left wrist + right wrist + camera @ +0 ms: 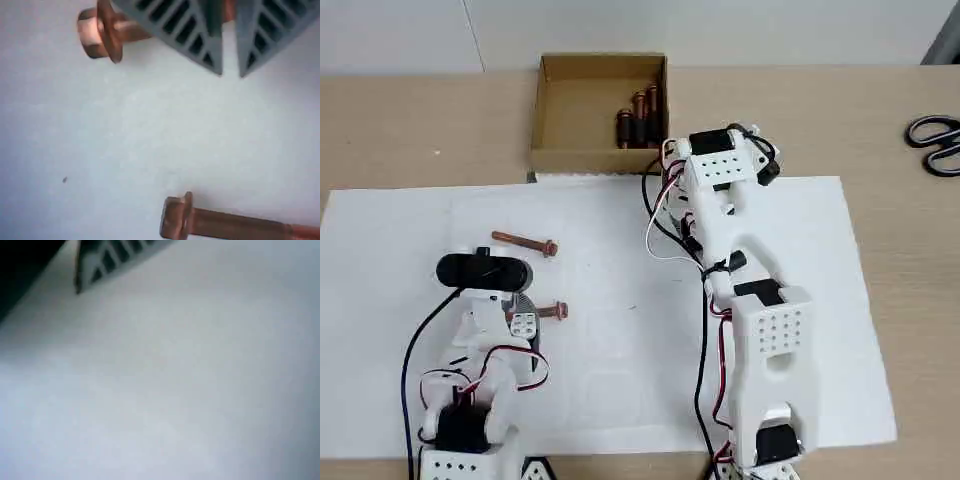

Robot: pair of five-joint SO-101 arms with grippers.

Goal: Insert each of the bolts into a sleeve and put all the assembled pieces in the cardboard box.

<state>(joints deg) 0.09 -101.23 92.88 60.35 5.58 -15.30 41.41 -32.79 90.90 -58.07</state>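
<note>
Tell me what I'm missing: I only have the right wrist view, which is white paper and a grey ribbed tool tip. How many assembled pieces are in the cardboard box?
Observer: Three copper bolts in dark sleeves sit by the right wall of the open brown cardboard box.
Operator: Any bolts outside it?
Observer: Two bare copper ones lie on the white paper sheet: the farther bolt, and the nearer bolt right at the left tool.
Operator: Where is my arm?
Observer: The right arm stretches over the paper, with its wrist beside the box's near right corner.
</note>
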